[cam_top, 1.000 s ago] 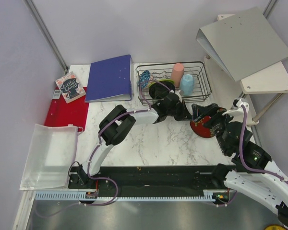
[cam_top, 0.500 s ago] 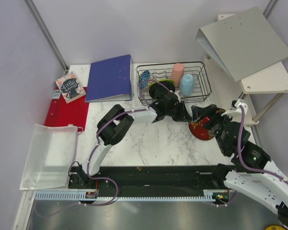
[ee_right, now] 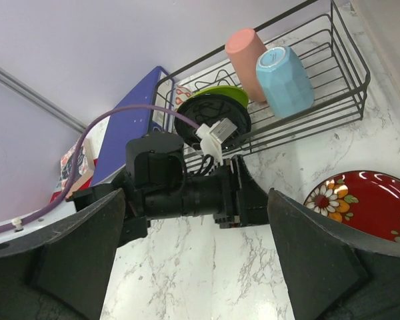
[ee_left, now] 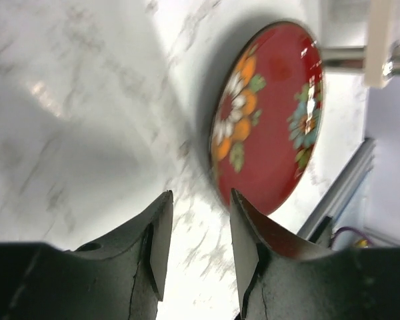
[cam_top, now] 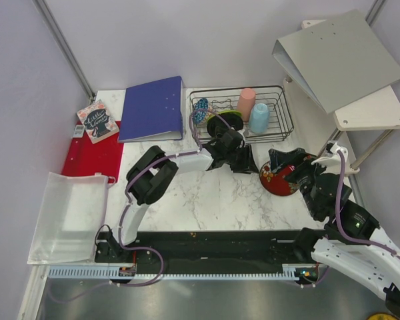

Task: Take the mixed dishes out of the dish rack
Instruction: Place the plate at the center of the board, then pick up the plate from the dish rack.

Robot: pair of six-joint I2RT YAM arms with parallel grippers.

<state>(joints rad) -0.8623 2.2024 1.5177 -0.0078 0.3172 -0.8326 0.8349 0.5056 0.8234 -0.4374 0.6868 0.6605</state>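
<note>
The red-and-black floral lacquer bowl (cam_top: 280, 180) (ee_left: 270, 120) (ee_right: 363, 203) lies on the marble table, right of the middle. My left gripper (cam_top: 251, 162) (ee_left: 200, 230) is just left of it, open, with nothing between its fingers. My right gripper (cam_top: 287, 165) (ee_right: 197, 267) hangs over the bowl, wide open and empty. The black wire dish rack (cam_top: 283, 113) (ee_right: 337, 87) at the back holds the lime-green bowl (cam_top: 227, 118) (ee_right: 220, 99), the small blue patterned bowl (cam_top: 200, 110), the tall pink cup (cam_top: 247, 103) (ee_right: 245, 61) and the light blue cup (cam_top: 259, 117) (ee_right: 284, 81).
A blue binder (cam_top: 152, 108) lies left of the rack. At the left are a book (cam_top: 97, 121), a red mat (cam_top: 93, 159) and a clear plastic bin (cam_top: 70, 217). A grey binder (cam_top: 337, 57) rests on a white shelf (cam_top: 377, 110) at the right.
My left gripper has opened, let go of the red bowl and drawn back to the left. The bowl now lies on the table. My right arm has shifted slightly.
</note>
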